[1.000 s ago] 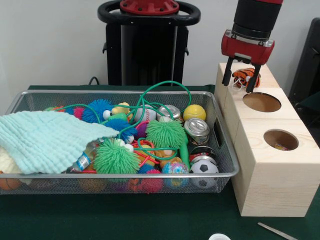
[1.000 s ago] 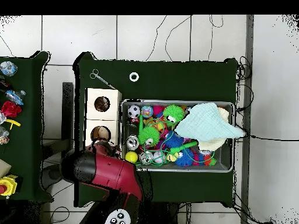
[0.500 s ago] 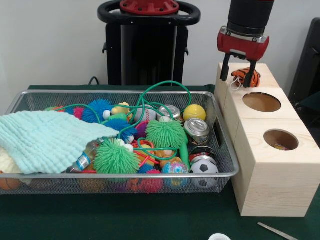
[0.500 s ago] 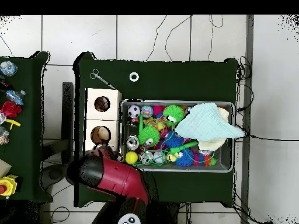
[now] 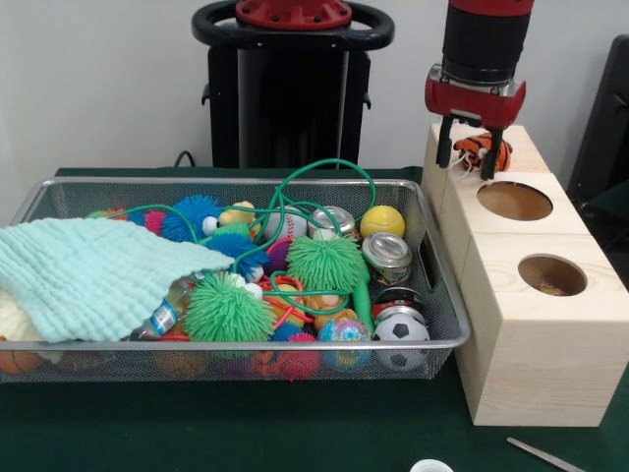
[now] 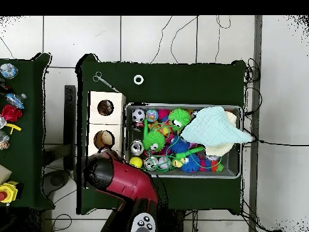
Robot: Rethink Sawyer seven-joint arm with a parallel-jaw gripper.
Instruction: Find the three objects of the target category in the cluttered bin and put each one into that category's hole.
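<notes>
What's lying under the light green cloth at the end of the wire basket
Under the light green waffle-weave cloth, a clear plastic bottle pokes out at its edge, and a pale yellow soft thing and an orange ball show below it. Anything else beneath is covered.

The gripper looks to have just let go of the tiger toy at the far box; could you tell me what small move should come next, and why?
Probably lower around the tiger toy to grasp it. The gripper hangs open and empty above the far box, and the tiger toy lies at that box's top between the fingers, not gripped.
</notes>
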